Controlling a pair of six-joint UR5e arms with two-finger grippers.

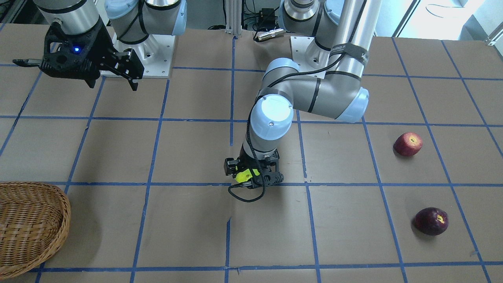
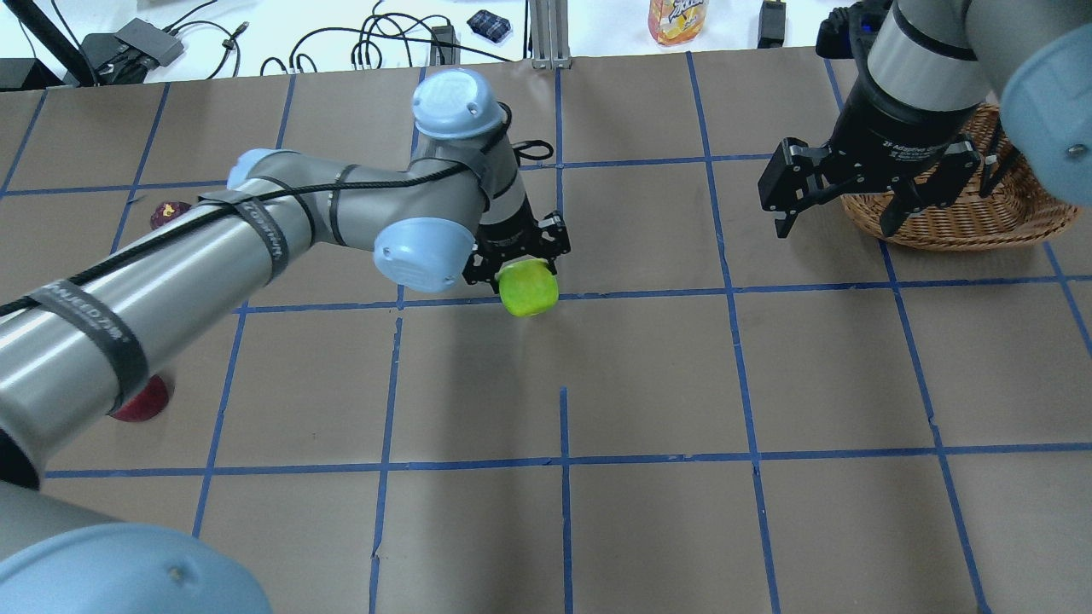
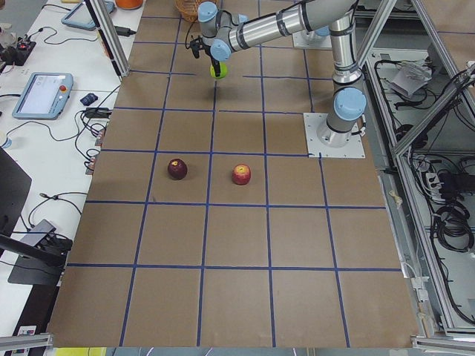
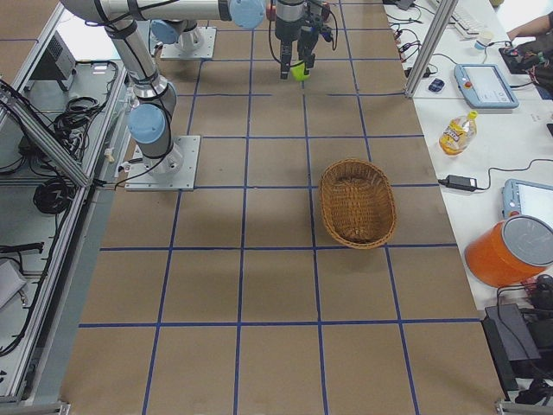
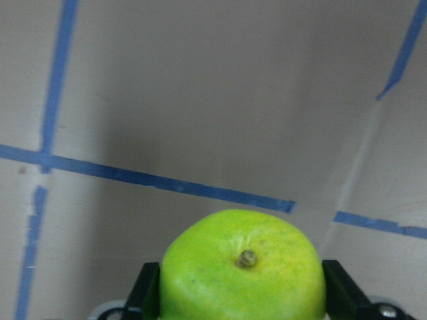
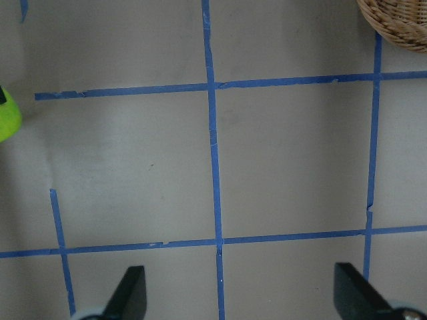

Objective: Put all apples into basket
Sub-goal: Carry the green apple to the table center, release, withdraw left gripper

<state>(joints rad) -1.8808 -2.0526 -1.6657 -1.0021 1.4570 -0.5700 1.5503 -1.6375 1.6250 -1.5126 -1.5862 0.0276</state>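
Observation:
My left gripper (image 2: 522, 281) is shut on the lime-green apple (image 2: 528, 288), holding it above the table's middle; the apple fills the left wrist view (image 5: 243, 270) between the two fingers. The red apple (image 1: 408, 144) and the dark maroon apple (image 1: 431, 221) lie on the table on my left side, apart from each other. The wicker basket (image 2: 981, 213) stands on my right side. My right gripper (image 2: 845, 223) is open and empty, held high above the table, well away from the basket.
The table is brown paper with a blue tape grid (image 2: 563, 294). A yellow drink bottle (image 2: 678, 19), cables and devices lie beyond the table's far edge. Both arm bases (image 1: 149, 59) are bolted at the robot's side of the table.

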